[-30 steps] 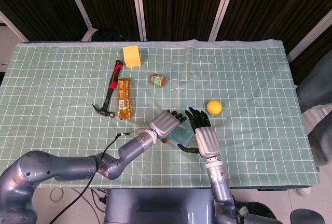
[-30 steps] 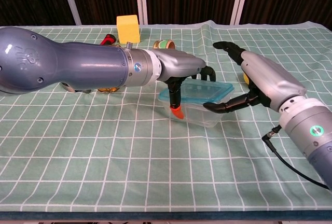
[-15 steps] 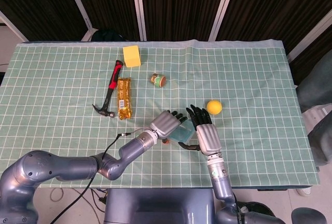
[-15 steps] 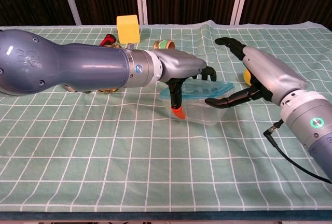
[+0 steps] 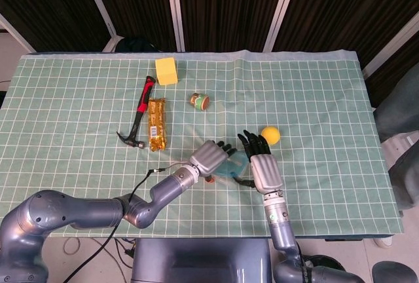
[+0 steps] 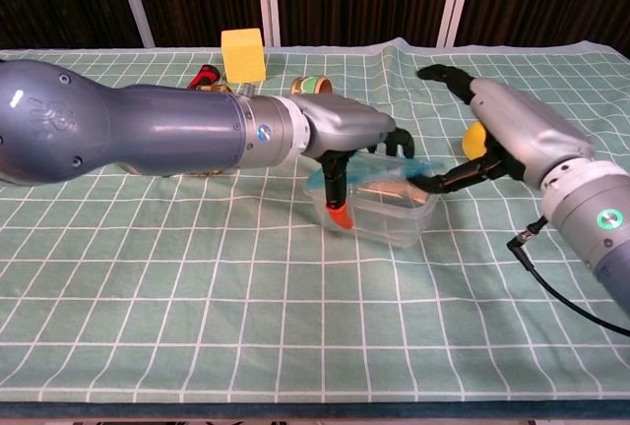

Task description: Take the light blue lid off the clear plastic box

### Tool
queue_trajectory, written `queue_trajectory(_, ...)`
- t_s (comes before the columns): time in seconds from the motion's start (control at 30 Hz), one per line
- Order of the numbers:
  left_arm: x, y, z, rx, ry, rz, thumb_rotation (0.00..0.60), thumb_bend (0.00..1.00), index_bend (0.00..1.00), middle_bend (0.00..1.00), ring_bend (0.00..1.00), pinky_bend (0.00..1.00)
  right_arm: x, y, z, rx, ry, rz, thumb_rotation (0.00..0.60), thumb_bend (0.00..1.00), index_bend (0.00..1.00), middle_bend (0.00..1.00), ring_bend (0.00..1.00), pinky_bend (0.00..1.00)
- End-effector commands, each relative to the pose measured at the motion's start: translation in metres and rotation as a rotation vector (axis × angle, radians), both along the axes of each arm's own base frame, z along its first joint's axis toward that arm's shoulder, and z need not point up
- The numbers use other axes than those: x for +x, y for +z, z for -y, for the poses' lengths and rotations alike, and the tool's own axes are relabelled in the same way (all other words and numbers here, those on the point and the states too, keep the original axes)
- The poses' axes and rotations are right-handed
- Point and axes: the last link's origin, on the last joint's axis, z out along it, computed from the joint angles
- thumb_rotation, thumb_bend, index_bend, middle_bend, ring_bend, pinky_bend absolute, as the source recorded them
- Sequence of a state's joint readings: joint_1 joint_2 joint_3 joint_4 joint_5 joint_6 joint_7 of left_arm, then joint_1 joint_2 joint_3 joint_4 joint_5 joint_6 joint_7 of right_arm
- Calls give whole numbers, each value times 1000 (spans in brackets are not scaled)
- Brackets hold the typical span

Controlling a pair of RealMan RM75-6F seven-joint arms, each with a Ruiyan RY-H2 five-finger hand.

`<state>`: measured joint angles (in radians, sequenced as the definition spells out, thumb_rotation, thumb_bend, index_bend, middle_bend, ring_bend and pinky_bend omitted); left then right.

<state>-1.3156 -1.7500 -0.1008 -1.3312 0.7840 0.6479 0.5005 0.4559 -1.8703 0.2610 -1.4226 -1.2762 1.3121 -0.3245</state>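
Where the two hands meet, near the front middle of the table, the entries run as follows.

Box: clear plastic box [image 6: 386, 216], standing on the green checked cloth [image 6: 197, 297], open along its right side in the chest view.
Lid: light blue lid [image 6: 379, 166], tilted, its right edge lifted off the box, its left edge still low by the left hand; in the head view a large part of it [image 5: 236, 167] shows between the two hands.
Left hand: left hand [image 6: 345, 135] over the box's left end, fingers curled down around that end, thumb with an orange tip [image 6: 339, 215] pressed against the box's near wall; it holds the box.
Right hand: right hand [image 6: 507, 130] at the box's right end, thumb [image 6: 448, 180] reaching under the raised lid edge, other fingers [image 6: 440, 75] arched above and apart; whether the lid is pinched cannot be told.
Ball: yellow ball [image 5: 271, 135], just behind the right hand.
Hammer: hammer with red and black handle [image 5: 140, 119], left of centre.
Packet: gold snack packet [image 5: 156, 124], just right of the hammer.
Block: yellow block [image 5: 166, 71], near the far edge.
Tape: small roll [image 5: 200, 101], mid-table.
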Motion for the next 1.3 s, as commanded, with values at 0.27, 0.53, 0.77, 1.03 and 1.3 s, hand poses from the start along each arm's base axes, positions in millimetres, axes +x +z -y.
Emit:
queue_trajectory(0.27, 3, 0, -1, 10, -1, 13, 600, 217, 250, 337, 306, 499, 1, 1, -1, 9, 1, -4, 600, 510, 0, 0, 0, 0)
queue_trajectory(0.53, 4, 4, -1, 21, -8, 23, 600, 193, 193, 227, 206, 390, 3, 3, -2, 6, 7, -3, 600, 509, 49, 0, 0, 0)
queue_trajectory(0.77, 6, 10, -3, 39, -10, 39, 600, 126, 100, 115, 120, 313, 1, 5, -4, 4, 6, -7, 600, 503, 346, 0, 0, 0)
queue_trajectory(1.03, 8, 20, -4, 60, -12, 58, 600, 71, 33, 72, 93, 293, -5, 8, -9, 15, -16, -1, 600, 571, 444, 0, 0, 0)
queue_trajectory(1.3, 8, 23, -2, 51, -20, 44, 600, 69, 30, 66, 91, 288, -5, 10, -12, 15, -14, 1, 600, 602, 498, 0, 0, 0)
